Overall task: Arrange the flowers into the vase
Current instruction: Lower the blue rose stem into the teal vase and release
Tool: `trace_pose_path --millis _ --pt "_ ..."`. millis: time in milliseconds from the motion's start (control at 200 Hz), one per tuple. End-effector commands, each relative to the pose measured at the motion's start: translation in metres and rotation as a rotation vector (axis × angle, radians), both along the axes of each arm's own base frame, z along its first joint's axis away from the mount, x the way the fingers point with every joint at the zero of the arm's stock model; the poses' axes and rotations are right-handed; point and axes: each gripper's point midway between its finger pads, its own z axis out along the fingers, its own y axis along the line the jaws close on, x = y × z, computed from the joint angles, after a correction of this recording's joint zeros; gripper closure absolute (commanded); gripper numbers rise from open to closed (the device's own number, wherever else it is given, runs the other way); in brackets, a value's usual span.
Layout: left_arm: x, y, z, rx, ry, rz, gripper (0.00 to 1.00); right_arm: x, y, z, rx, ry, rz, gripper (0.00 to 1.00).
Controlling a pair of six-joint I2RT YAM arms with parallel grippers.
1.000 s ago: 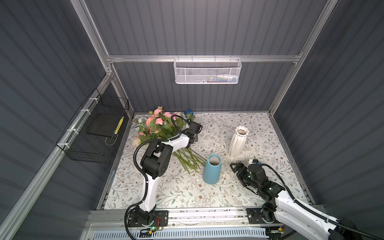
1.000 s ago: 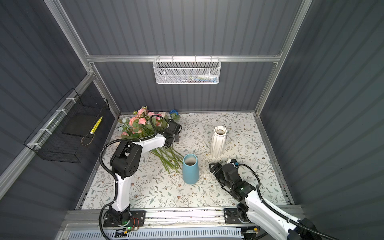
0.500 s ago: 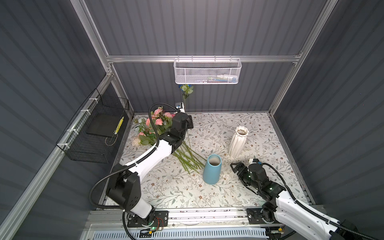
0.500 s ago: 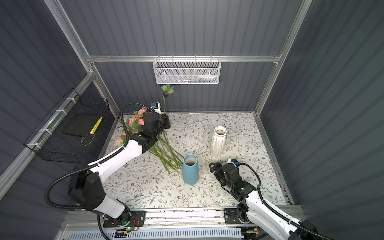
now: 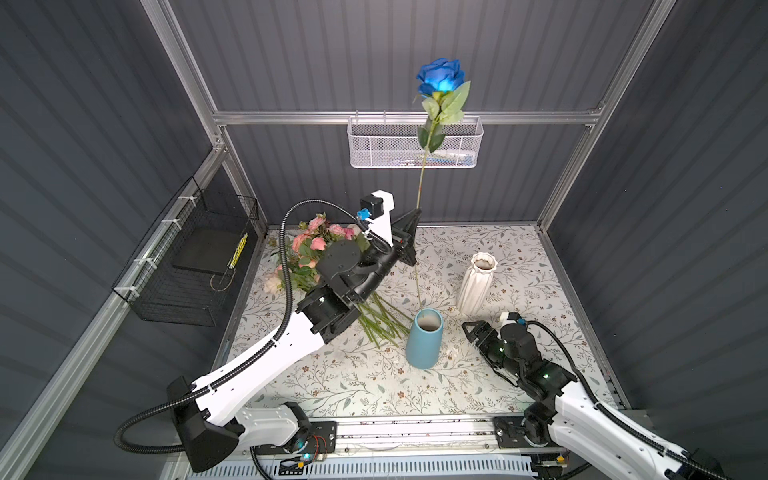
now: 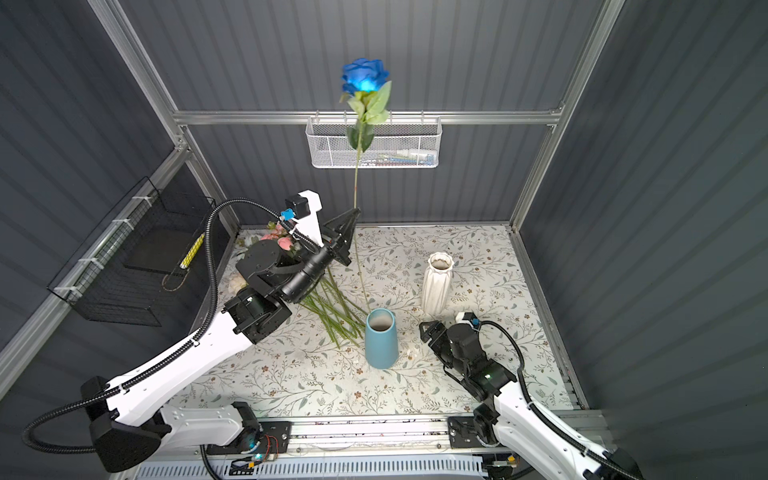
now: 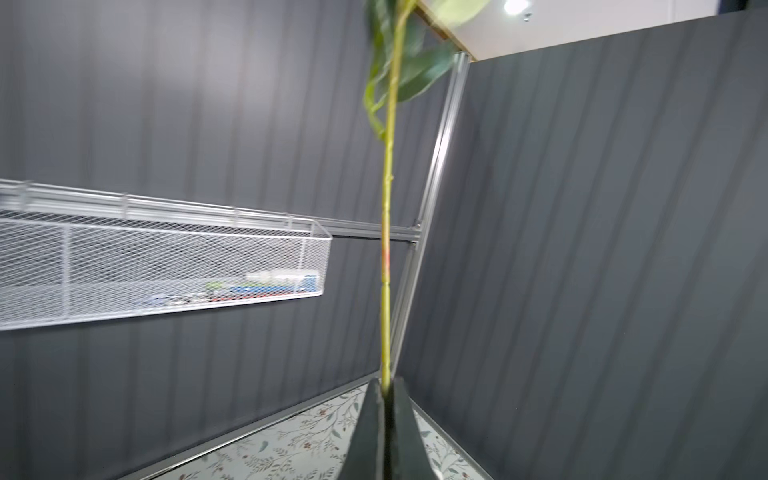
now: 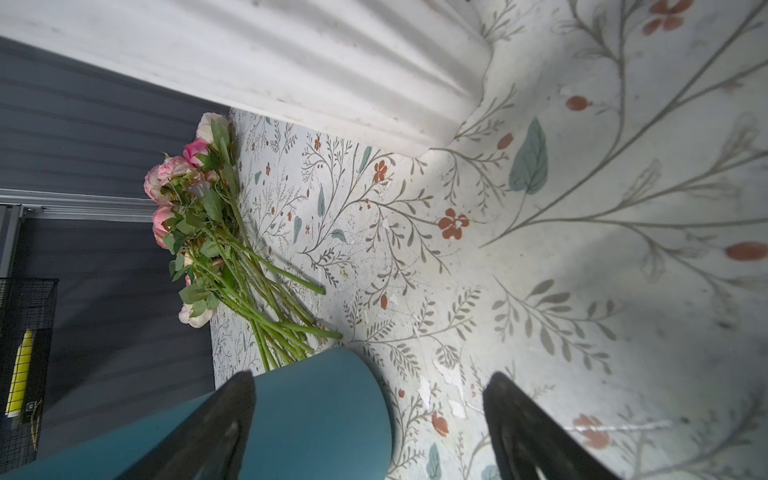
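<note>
1. Blue-petalled artificial rose on a long thin green stem stands near upright, its bloom high over the table. The left gripper is pinched tight on the bare stem about mid-length.
2. The stem's lower end hangs toward the far rim of the tall teal tapered vase. Whether the tip is inside the mouth cannot be told.
3. The right gripper has its jaws spread wide and empty, low beside the teal vase. A white ribbed ceramic vase stands nearby.
4. The pink and cream flowers lie heaped at the far left of the floral-print table covering.
5. Judgement: the rose is light, with a wiry, springy stem. The head is probably top-heavy and likely to sway. Grip bare stem below the leaves, never the soft bloom. A thin stem may swivel between the pads.
</note>
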Motion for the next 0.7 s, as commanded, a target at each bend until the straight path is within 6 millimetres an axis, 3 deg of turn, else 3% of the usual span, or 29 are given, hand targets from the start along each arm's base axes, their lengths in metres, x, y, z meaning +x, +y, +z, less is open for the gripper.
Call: trace_pose_path --millis 0,145,405,545,695 --pt "-0.005 -0.01 0.014 0.0 -0.084 -0.016 1.0 0.002 -0.004 0.009 -0.02 -0.017 -0.007 0.12" --pt "-0.008 -0.025 0.003 0.027 -0.116 -0.017 1.0 0.0 -0.007 0.012 -0.023 -0.022 -0.013 0.12" --pt "-0.004 -0.045 -0.04 0.052 -0.099 -0.004 1.0 0.0 -0.011 0.022 -0.045 -0.048 -0.014 0.12" --pt "-0.011 -0.053 -0.075 0.08 -0.058 -0.008 1.0 0.001 -0.011 0.024 -0.058 -0.054 -0.01 0.12" --pt "-0.022 -0.049 -0.116 0.104 0.004 0.007 1.0 0.003 -0.012 0.025 -0.071 -0.06 -0.009 0.12"
